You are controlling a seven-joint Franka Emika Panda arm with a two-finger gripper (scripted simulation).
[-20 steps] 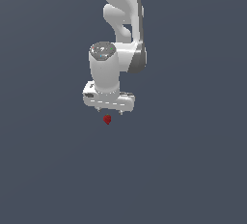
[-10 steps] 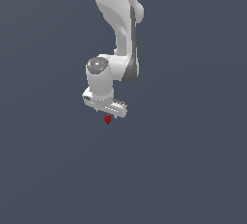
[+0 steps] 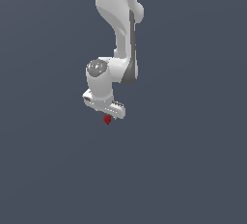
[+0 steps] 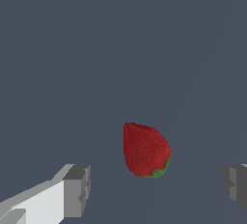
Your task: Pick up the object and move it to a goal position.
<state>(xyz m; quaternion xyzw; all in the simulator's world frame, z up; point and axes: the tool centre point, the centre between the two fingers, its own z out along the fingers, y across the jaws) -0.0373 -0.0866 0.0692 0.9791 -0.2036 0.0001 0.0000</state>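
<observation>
in the exterior view the white arm [image 3: 118, 30] comes down from the top of the picture and bends at the wrist, ending in the gripper [image 3: 107, 113], which sits tilted, its bar lower toward the exterior view's right. just under the gripper's bar lies the strawberry [image 3: 107, 119], a small dark-red lump on the flat grey-blue floor [image 3: 193, 170]. from here the berry shows right at the gripper's lower edge, and the fingers themselves are too small to make out, so this view does not tell whether they touch it.

the wrist view is clearer. the strawberry [image 4: 145, 149] shows large and red, with a bit of green at its blunt end (the pointed end faces away from that green). two grey finger pads [image 4: 77, 190] stand on either side of it, one joined to a white finger body, the other [image 4: 235, 185] cut by the picture's edge. the gripper [image 4: 155, 188] is spread wide, with floor showing between each pad and the berry, so neither pad touches it. the fruit sits between the fingers, nearer the first pad than the second.
</observation>
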